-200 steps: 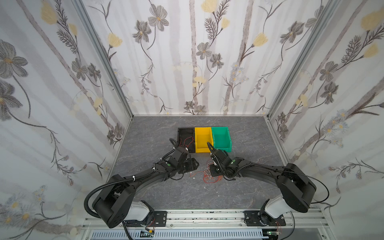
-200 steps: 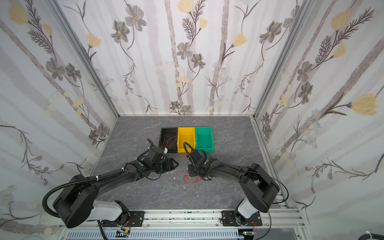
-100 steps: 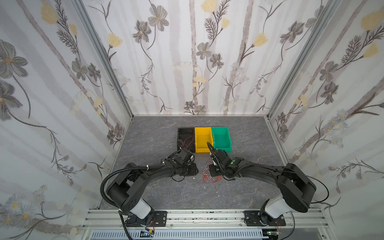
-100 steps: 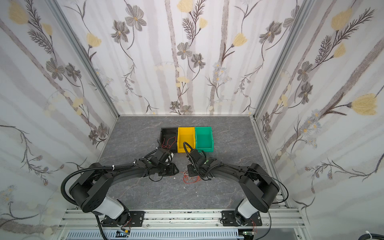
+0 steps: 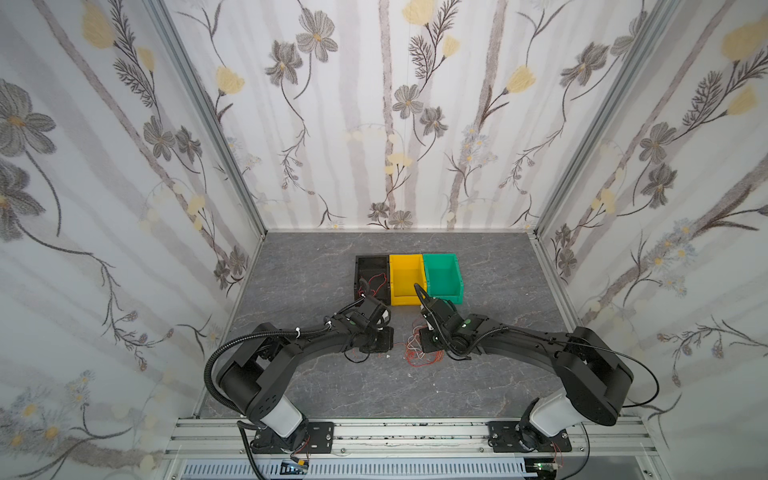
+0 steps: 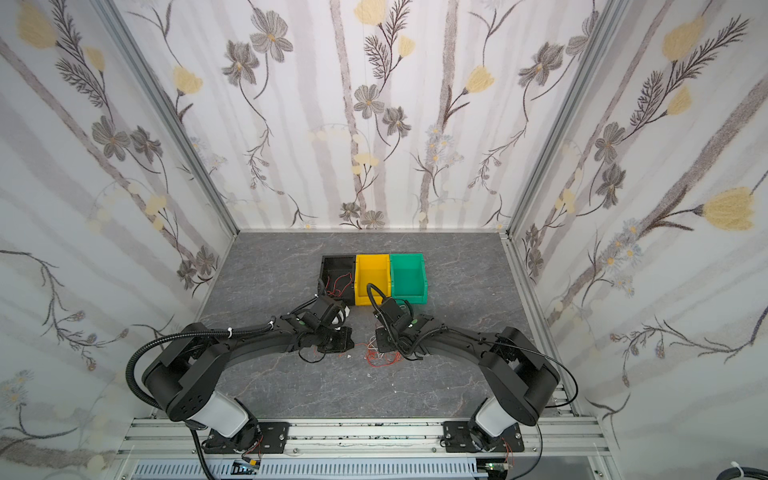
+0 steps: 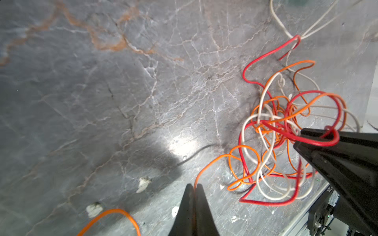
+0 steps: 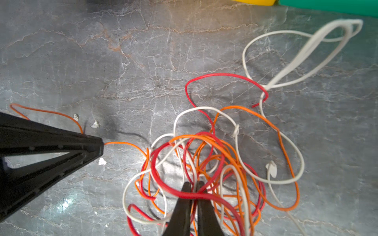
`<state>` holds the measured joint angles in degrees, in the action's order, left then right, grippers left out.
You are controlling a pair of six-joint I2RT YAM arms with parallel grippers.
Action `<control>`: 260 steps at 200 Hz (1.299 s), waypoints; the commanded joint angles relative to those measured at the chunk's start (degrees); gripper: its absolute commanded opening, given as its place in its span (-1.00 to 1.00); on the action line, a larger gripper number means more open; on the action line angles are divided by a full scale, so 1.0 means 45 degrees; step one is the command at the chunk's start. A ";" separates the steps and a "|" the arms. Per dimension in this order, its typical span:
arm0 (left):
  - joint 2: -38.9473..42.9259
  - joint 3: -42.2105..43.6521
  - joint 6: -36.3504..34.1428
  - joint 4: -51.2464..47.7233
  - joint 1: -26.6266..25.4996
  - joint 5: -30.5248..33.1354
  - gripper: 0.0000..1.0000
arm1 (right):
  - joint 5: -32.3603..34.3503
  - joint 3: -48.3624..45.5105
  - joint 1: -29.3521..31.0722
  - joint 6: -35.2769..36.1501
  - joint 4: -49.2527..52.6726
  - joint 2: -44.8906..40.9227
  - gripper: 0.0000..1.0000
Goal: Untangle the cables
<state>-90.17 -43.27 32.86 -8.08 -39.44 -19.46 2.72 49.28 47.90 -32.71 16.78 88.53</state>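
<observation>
Now left gripper (image 7: 194, 189) has just snapped closed on a stray orange strand (image 7: 212, 160) while right gripper (image 8: 194, 187) pins the cables (image 8: 214, 155) by a red loop (image 8: 161, 180), so pulling apart can start.

**Left arm** (image 5: 291, 349): extended low and forward from its base, with the forearm angled inward toward the middle of the work area.

**Left gripper** (image 7: 193, 186): jaws fully closed. The fingertips are pressed together and point down at the floor, pinching an orange cable (image 7: 204, 168) at the very tip.

**Right arm** (image 5: 536, 345): extended low from its base and angled inward, mirroring the left arm.

**Right gripper** (image 8: 193, 185): jaws closed, tips pointing down, with a red cable (image 8: 173, 191) clamped across them.

In both top views the two wrists face each other, near but apart. Each wrist view shows the opposite gripper's tapered black fingers, also drawn together.
</observation>
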 commanded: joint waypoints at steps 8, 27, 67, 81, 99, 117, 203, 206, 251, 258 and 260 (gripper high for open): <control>0.0476 0.0004 0.0022 -0.0254 -0.0005 0.0689 -1.00 | 0.0943 0.0027 -0.0107 0.0308 0.0581 -0.0439 -0.86; 0.0853 0.0174 0.0080 -0.0468 0.0082 0.1193 -1.00 | 0.1435 -0.0085 -0.0247 0.0561 0.1034 -0.0845 -0.90; 0.1752 0.0666 0.0305 -0.0703 0.0526 0.1763 -1.00 | 0.2045 -0.0680 -0.0626 0.0706 0.1527 -0.1783 -0.92; 0.2087 0.0796 0.0334 -0.0800 0.0705 0.1878 -1.00 | 0.2209 -0.0862 -0.1275 0.0670 0.1726 -0.2034 -0.92; 0.2578 0.0904 0.0320 -0.0946 0.0953 0.1949 -1.00 | 0.2438 -0.1062 -0.1631 0.0535 0.2043 -0.2294 -0.93; 0.2991 0.0952 0.0260 -0.1262 0.1171 0.2194 -1.00 | 0.2616 -0.1252 -0.2048 0.0293 0.2366 -0.2499 -0.93; 0.5726 0.1663 0.0702 -0.2899 0.2924 0.3493 -1.00 | 0.3097 -0.2036 -0.3430 -0.0628 0.2992 -0.3379 -0.95; 0.5793 0.1655 0.0705 -0.2989 0.2983 0.3552 -1.00 | 0.3093 -0.2060 -0.3478 -0.0657 0.3008 -0.3428 -0.95; 0.6712 0.1611 0.0839 -0.3959 0.3746 0.4198 -1.00 | 0.3263 -0.2276 -0.3939 -0.0867 0.3142 -0.4018 -0.96; 0.6855 0.1578 0.0815 -0.4122 0.3863 0.4315 -1.00 | 0.3318 -0.2326 -0.4019 -0.0872 0.3178 -0.4128 -0.96; 0.6898 0.1570 0.0806 -0.4177 0.3892 0.4347 -1.00 | 0.3325 -0.2320 -0.4047 -0.0875 0.3194 -0.4152 -0.96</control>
<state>-60.88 -35.88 36.01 -23.40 -23.18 -2.87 15.46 39.27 30.50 -35.22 30.02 71.02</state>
